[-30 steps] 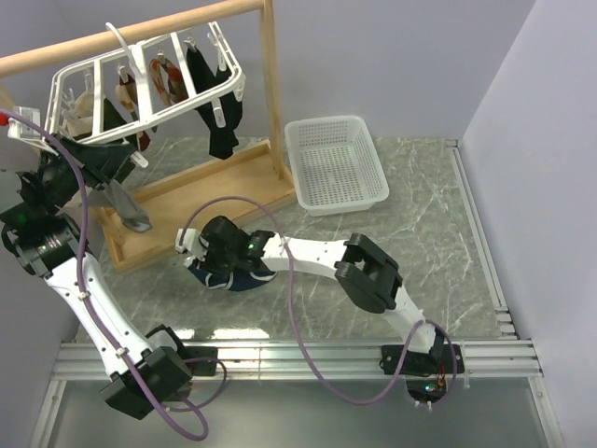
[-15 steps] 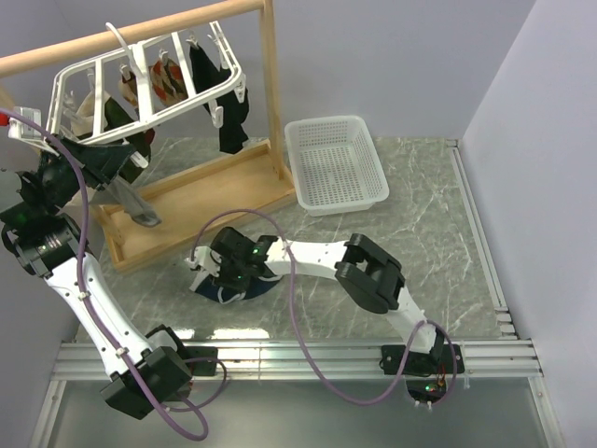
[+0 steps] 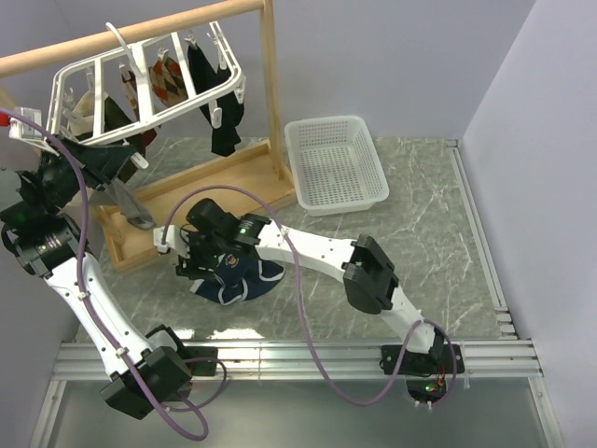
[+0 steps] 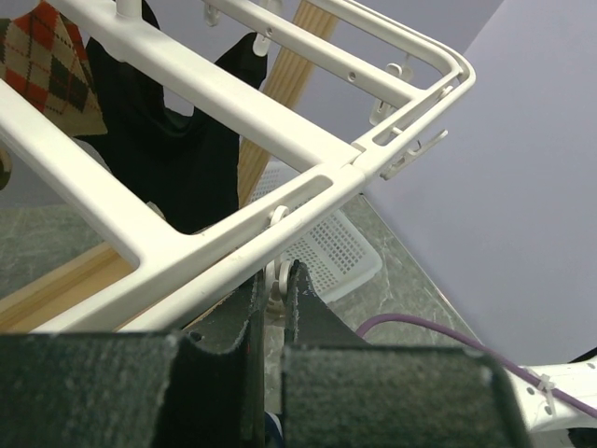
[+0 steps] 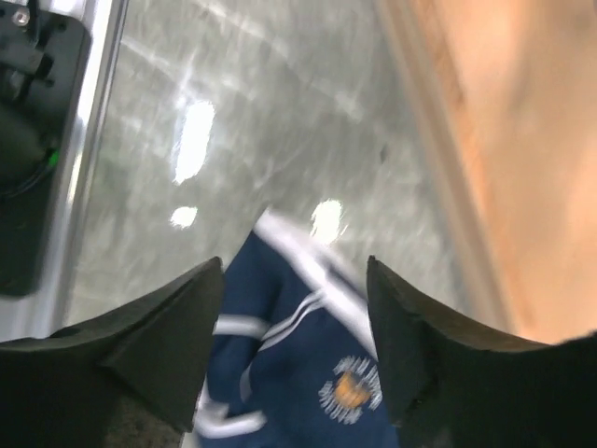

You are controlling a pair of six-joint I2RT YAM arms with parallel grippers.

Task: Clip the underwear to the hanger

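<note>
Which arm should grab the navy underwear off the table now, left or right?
Right. The right gripper hangs open directly over the underwear on the table. The left gripper is up at the hanger, shut on a clip, so it looks occupied.

Grey marble-look table [image 3: 438,233]. Directly on it: white mesh basket [image 3: 336,165] at 1 o'clock, wooden stand base [image 3: 201,201] at 10, crumpled navy underwear [image 3: 247,283] at 8.
</note>
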